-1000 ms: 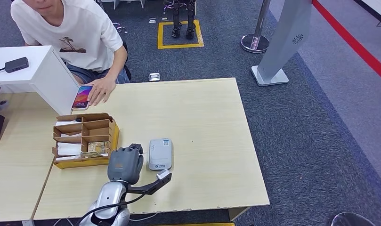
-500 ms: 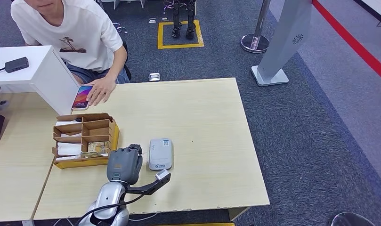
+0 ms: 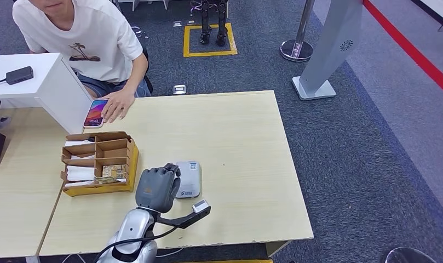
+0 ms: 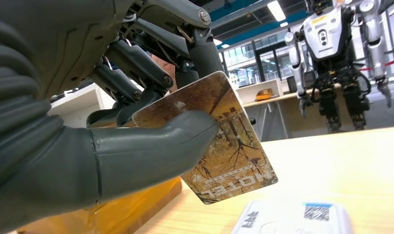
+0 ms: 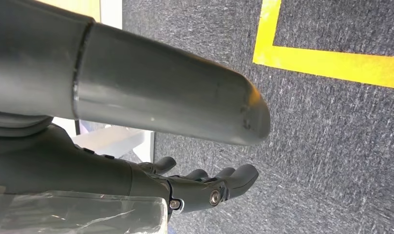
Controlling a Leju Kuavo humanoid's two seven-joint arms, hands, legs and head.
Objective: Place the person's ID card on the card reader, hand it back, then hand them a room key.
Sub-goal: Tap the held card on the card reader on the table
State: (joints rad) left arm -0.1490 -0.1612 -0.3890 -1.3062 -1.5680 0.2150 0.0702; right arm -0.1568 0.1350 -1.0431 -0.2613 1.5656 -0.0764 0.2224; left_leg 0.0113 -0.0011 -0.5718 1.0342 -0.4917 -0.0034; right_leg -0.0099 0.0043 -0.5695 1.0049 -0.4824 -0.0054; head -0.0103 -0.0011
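My left hand (image 3: 157,189) hangs over the near left corner of the white card reader (image 3: 189,178) on the table. In the left wrist view the hand (image 4: 112,146) pinches a brown tree-patterned card marked HOTEL, the room key (image 4: 229,146), between thumb and fingers, just above the reader (image 4: 297,219). The key itself is hidden under the hand in the head view. The person (image 3: 87,38) sits across the far left corner, one hand resting on a phone (image 3: 95,113). My right hand (image 5: 204,187) hangs beside my body over the carpet, holding nothing, fingers loosely extended.
A yellow cardboard box with compartments (image 3: 98,159) holding cards stands just left of my left hand. A white counter (image 3: 44,82) with a small black device is at the far left. Bare tabletop (image 3: 241,142) stretches right of the reader.
My left hand has moved right and a little away from the box, from beside the reader to over its near left edge, still gripping the card.
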